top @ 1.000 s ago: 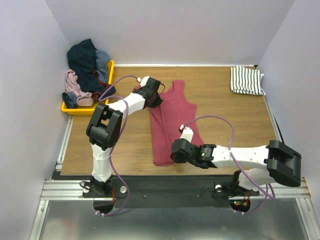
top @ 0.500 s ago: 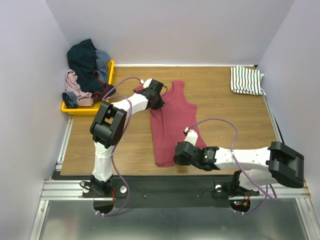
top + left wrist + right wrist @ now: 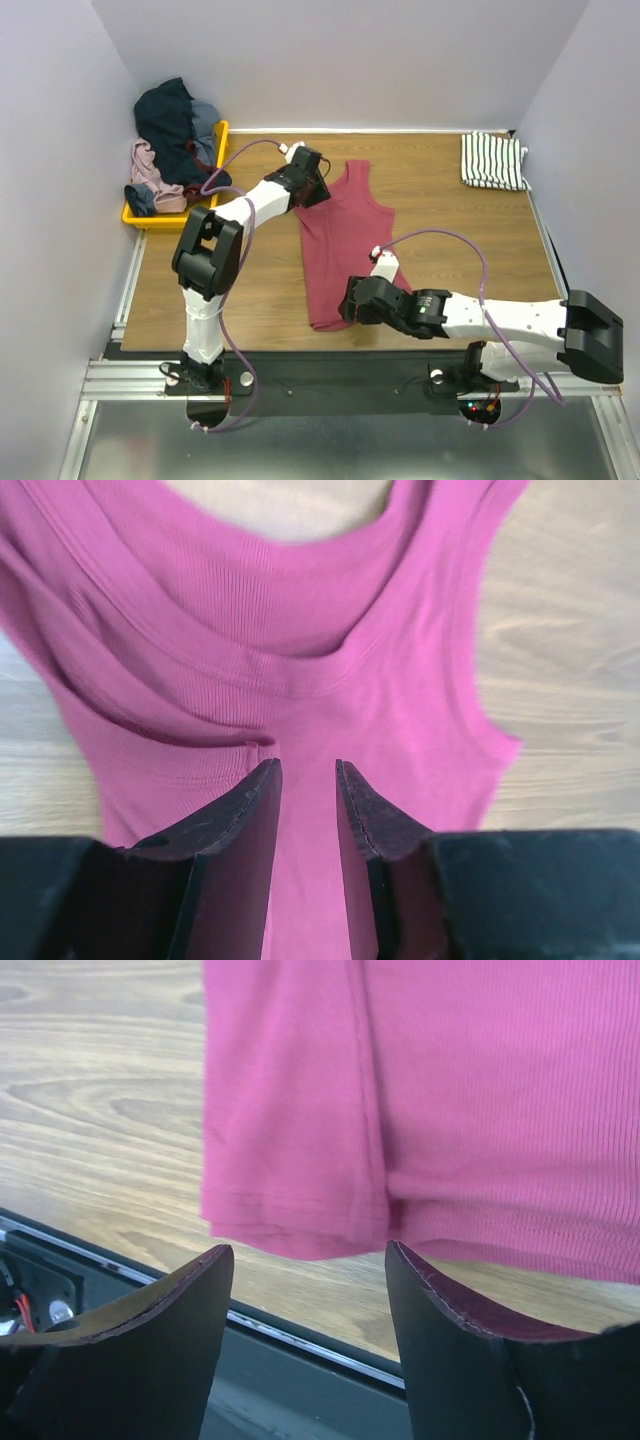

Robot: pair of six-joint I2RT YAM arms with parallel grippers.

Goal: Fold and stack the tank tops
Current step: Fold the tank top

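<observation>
Layout-wise: the flat tank top (image 3: 345,240) lies mid-table (image 3: 450,230), running from the near edge toward the back, straps at the far end. The left gripper (image 3: 312,190) is over the strap end, on its left side. The right gripper (image 3: 345,305) is down at the near hem, with the hem's left corner just ahead of it. The folded tank top (image 3: 492,160) sits in the far right corner – well apart from everything. The tray (image 3: 222,135) is at the far left edge, with a pile of clothes (image 3: 170,130) in it.
</observation>
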